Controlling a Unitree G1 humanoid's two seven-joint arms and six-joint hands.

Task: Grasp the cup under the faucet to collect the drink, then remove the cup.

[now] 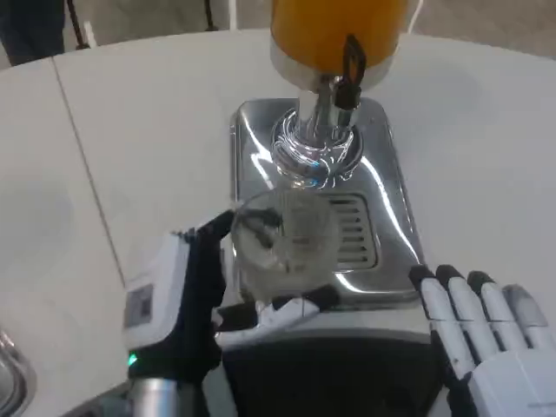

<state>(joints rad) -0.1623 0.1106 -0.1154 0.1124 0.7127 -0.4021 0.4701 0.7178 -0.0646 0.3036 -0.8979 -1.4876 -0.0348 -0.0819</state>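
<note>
Head view: drink dispenser (317,187) stands mid-bench, chrome base and drip tray with a slotted grille (352,228), chrome column up to an orange-filled tank (334,30) at the top edge, black tap lever (352,59) on the tank's front. Clear cup (282,239) is at the near left part of the drip tray, just left of the grille, nearer the camera than the lever. Whether it rests on the tray or is lifted, can't tell. Left hand (187,300) holds the cup from the dispenser's left side, fingers (291,308) clamped around it, one along its far-left rim, others under its near side. Right hand (482,330) at the dispenser's near right corner, fingers straight and side by side, holding nothing, tips just off the base edge. White bench (130,130) all round; a seam runs left of the dispenser.
</note>
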